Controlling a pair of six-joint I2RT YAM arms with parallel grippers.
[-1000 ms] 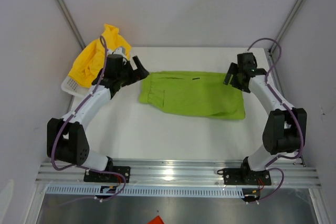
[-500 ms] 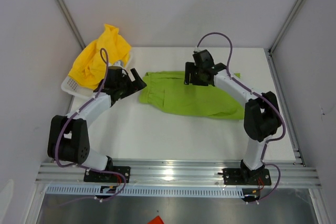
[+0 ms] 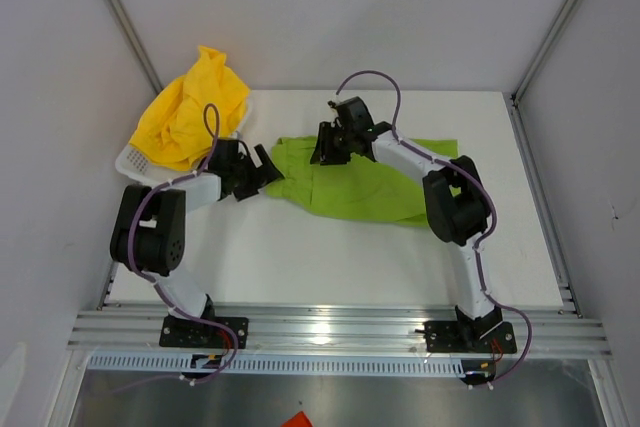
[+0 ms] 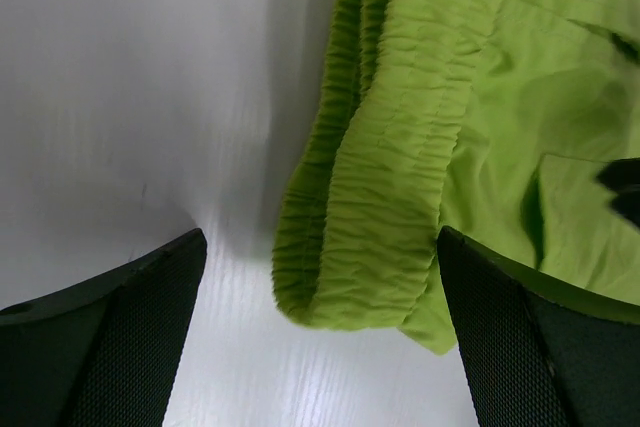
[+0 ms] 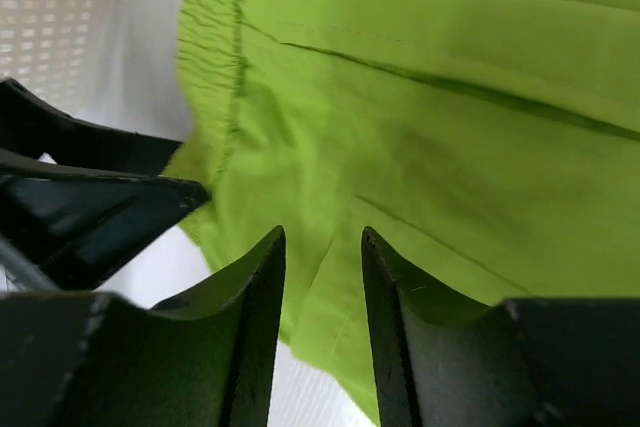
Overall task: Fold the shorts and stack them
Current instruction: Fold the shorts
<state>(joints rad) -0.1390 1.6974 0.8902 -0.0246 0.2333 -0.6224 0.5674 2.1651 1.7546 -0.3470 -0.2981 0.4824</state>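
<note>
On the bare near half of the bench (image 3: 300,257), nothing is folded yet: the green shorts (image 3: 365,187) lie spread flat across the middle, apparently laid out so that both arms can reach the waist end for a first fold. The left fingers (image 4: 130,327) are spread wide and set low at that end, one on either side of the gathered waistband (image 4: 380,197), which sits between them but is not seen touching either. The wide stance looks meant to take in the thick elastic. Just beyond, the right arm reaches across from its own side. The right fingers (image 5: 250,347) hang over the cloth a little inside the waistband, near a pocket seam, with only a narrow gap between them. The wrist view shows no fabric caught in that gap, though it does not show whether the tips touch the cloth beneath. At the far left corner, the yellow shorts (image 3: 195,112) lie heaped over the white basket (image 3: 135,160), well apart from the right arm and seemingly awaiting their turn.
</note>
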